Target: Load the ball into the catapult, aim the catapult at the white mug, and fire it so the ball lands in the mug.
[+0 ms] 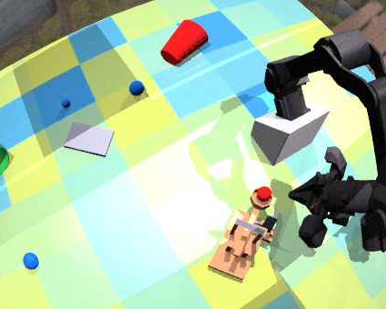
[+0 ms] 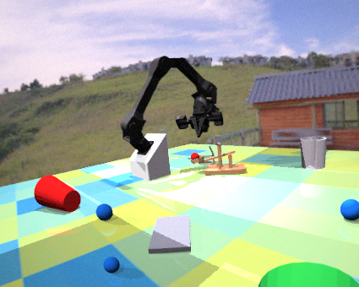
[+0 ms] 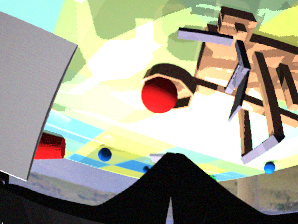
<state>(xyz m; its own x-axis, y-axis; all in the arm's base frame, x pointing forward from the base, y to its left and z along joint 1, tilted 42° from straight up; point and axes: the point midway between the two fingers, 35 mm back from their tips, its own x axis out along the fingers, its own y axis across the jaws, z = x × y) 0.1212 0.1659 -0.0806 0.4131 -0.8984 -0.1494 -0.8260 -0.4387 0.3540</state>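
Resting beside the closed claw [image 1: 291,194] [image 2: 198,136] [image 3: 175,156], the red ball [image 1: 264,193] [image 2: 194,156] [image 3: 159,95] sits cupped.
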